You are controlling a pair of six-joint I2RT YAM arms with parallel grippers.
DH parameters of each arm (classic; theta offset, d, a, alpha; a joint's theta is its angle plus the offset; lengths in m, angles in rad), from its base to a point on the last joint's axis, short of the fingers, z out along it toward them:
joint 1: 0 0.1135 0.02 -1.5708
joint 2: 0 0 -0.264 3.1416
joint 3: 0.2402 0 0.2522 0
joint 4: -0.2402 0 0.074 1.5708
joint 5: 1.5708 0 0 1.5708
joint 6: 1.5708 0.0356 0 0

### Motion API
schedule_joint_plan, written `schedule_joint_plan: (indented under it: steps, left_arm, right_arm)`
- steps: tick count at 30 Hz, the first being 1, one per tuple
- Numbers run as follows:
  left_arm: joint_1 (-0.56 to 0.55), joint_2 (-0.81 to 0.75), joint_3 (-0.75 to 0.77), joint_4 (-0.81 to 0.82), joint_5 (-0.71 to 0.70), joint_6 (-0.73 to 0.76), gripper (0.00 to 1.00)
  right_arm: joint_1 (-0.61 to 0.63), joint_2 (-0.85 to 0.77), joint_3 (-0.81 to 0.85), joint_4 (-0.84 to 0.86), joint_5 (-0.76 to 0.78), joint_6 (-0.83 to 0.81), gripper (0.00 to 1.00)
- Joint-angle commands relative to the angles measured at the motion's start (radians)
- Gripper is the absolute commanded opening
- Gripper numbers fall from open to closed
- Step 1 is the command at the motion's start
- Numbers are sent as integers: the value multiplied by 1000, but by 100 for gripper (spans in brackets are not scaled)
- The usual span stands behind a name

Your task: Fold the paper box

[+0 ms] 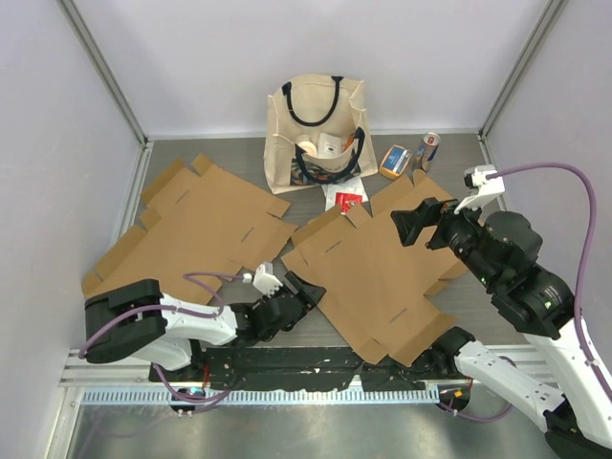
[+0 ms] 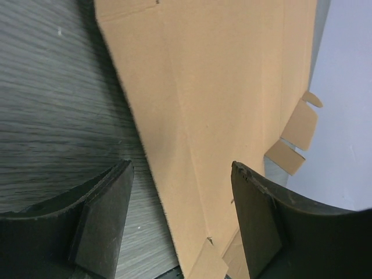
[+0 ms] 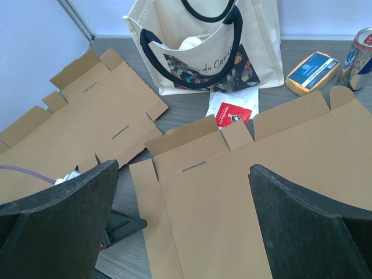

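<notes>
The flat brown cardboard box blank (image 1: 373, 277) lies unfolded on the grey wood-grain table (image 2: 52, 87), centre-right, w/ a second flat cardboard blank (image 1: 196, 225) near it on the left. L claw (image 1: 306, 296) sits low at the box blank's near-left edge, jaws apart, the card's edge running between them, nothing pinched. R claw (image 1: 426, 228) hovers over the far-right part, jaws wide apart, holding nothing. Step in hand looks like gripping that left flap to raise it. To do it well: one finger under the card & one over, bite near the crease not the corner, then swing up along the score line. R claw prob. should press the base panel so the sheet can't slide.
</notes>
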Motion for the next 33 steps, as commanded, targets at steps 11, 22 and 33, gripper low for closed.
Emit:
schedule_joint_plan:
  steps: [11, 22, 33]
  left_arm:
    - [-25, 151, -3, 138, -128, -76, 62]
    - [-7, 280, -9, 436, -79, 132, 37]
    - [12, 31, 222, -16, 148, 429, 0]
  right_arm:
    - [-4, 7, -77, 70, -36, 28, 99]
    - [-2, 0, -119, 103, -31, 25, 98]
    - [-2, 128, -56, 40, -20, -215, 91]
